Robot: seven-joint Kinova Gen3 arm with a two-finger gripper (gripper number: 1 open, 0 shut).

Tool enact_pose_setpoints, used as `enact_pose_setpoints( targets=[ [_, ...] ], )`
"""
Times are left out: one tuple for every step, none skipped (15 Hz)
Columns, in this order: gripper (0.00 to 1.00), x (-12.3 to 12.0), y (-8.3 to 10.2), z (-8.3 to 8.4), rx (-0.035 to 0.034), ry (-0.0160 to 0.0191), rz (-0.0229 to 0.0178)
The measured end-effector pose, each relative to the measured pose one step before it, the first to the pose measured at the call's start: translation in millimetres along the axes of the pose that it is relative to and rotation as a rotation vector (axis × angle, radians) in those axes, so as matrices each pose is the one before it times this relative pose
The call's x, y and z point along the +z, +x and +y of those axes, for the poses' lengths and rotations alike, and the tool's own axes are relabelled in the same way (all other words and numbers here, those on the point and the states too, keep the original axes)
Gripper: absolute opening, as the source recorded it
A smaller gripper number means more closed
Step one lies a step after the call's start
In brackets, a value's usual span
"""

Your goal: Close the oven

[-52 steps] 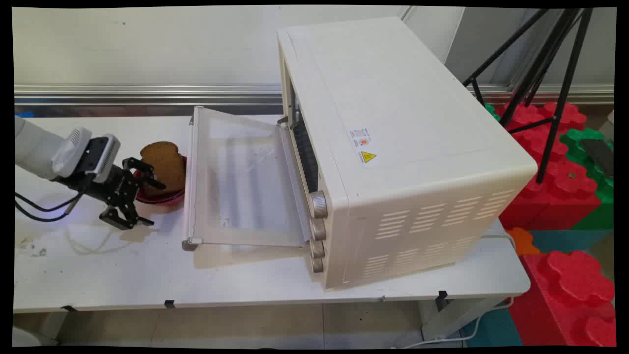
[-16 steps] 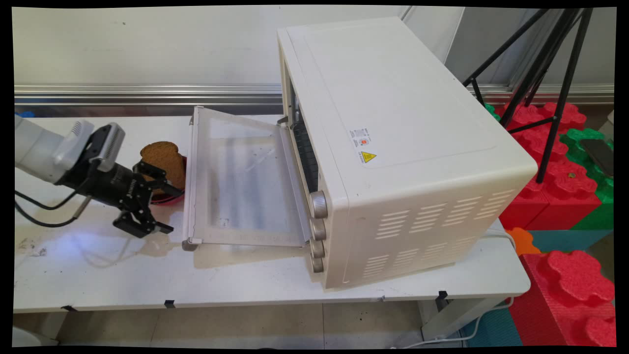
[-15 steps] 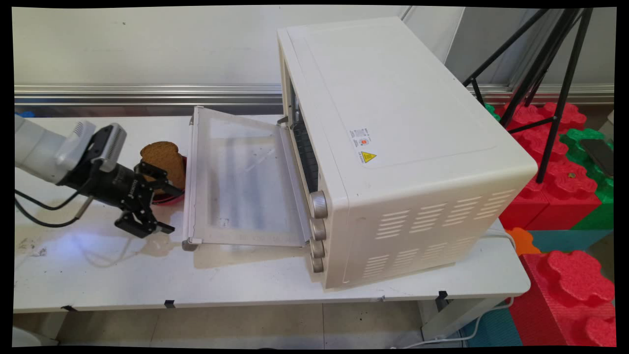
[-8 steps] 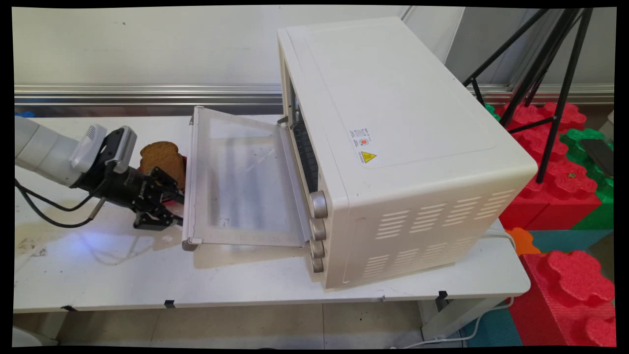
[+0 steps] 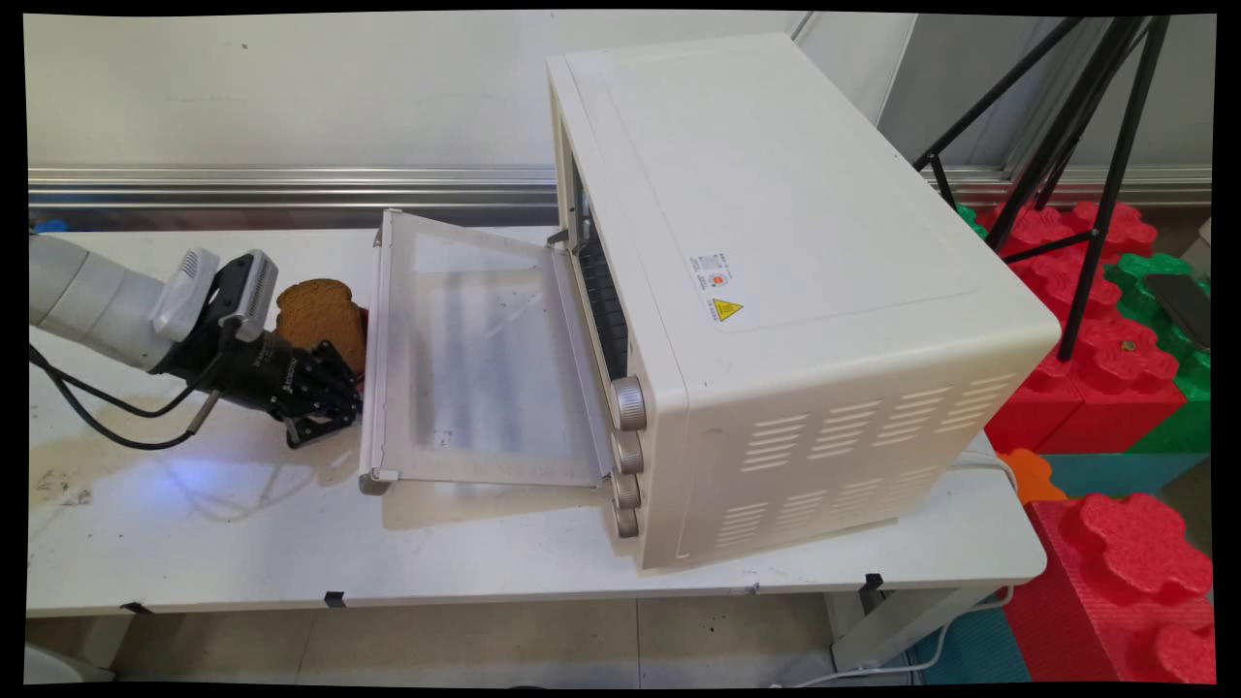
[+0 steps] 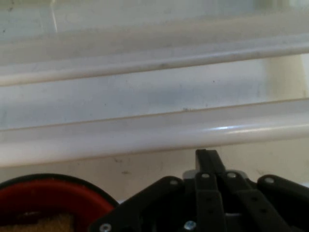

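Observation:
My black gripper [image 5: 339, 412] hangs low over the table, right against the left edge of the open oven door [image 5: 485, 359]. Its fingers are shut with nothing between them. In the hand view the gripper [image 6: 206, 158] points at the door's white handle bar [image 6: 145, 130], just short of it. A brown slice of toast [image 5: 320, 312] stands in a red bowl [image 6: 43, 195] right behind the gripper, partly hidden by it. The white toaster oven [image 5: 776, 291] stands to the right, its glass door folded down flat.
Black cables [image 5: 107, 417] hang from the arm over the left of the table [image 5: 242, 533]. A black tripod [image 5: 1076, 126] and red and green foam blocks [image 5: 1115, 388] stand beyond the table's right end.
The gripper has moved right, from in front of the bowl to the door's left edge, and its fingers have gone from wide open to shut. Toast, bowl and oven have stayed put.

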Motion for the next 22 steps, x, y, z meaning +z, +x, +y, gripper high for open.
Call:
enact_pose_setpoints(
  targets=[
    [0.00, 0.45, 0.01, -0.01, -0.00212, 0.00070, 0.00192],
    [0.00, 0.58, 0.13, -0.07, -0.00322, 0.00073, 0.00293],
    [0.00, 0.48, 0.07, -0.07, -0.00243, 0.00054, 0.00291],
    [0.00, 0.22, -0.10, -0.03, -0.00222, -0.00048, 0.00297],
    [0.00, -0.29, -0.11, -0.19, -0.00168, 0.00075, 0.00318],
    [0.00, -0.42, 0.12, -0.18, -0.00163, 0.00070, 0.00382],
    [0.00, -0.81, 0.45, -0.26, -0.00243, 0.00135, 0.00759],
    [0.00, -1.29, 1.04, -0.39, -0.00478, 0.00238, 0.01262],
    [0.00, -1.18, 1.34, -0.40, -0.00486, 0.00201, 0.01305],
    [0.00, -1.18, 1.59, -0.45, -0.00547, 0.00177, 0.01253],
    [0.00, -0.96, 1.17, -0.25, -0.00364, 0.00135, 0.00883],
    [0.00, -1.32, 2.04, -0.53, -0.00436, 0.00189, 0.01298],
    [0.00, -1.15, 1.23, -0.22, -0.00287, 0.00172, 0.00842],
    [0.00, -1.44, 2.03, -0.62, -0.00369, 0.00212, 0.01197],
    [0.00, -0.80, 1.71, -0.62, -0.00187, 0.00093, 0.00823],
    [0.00, -1.51, 2.11, -0.55, -0.00323, 0.00186, 0.01159],
    [0.00, -2.00, 2.67, -0.47, -0.00403, 0.00252, 0.01463],
    [0.00, -1.75, 3.10, -0.41, -0.00500, 0.00203, 0.01528],
    [0.00, -1.35, 3.20, -0.31, -0.00337, 0.00130, 0.01373],
    [0.00, -0.46, 2.54, -0.47, -0.00258, 0.00031, 0.00981],
    [0.00, -1.04, 3.92, -0.28, -0.00395, 0.00105, 0.01519],
    [0.00, -0.77, 2.61, -0.18, -0.00333, 0.00146, 0.01081]
  ],
)
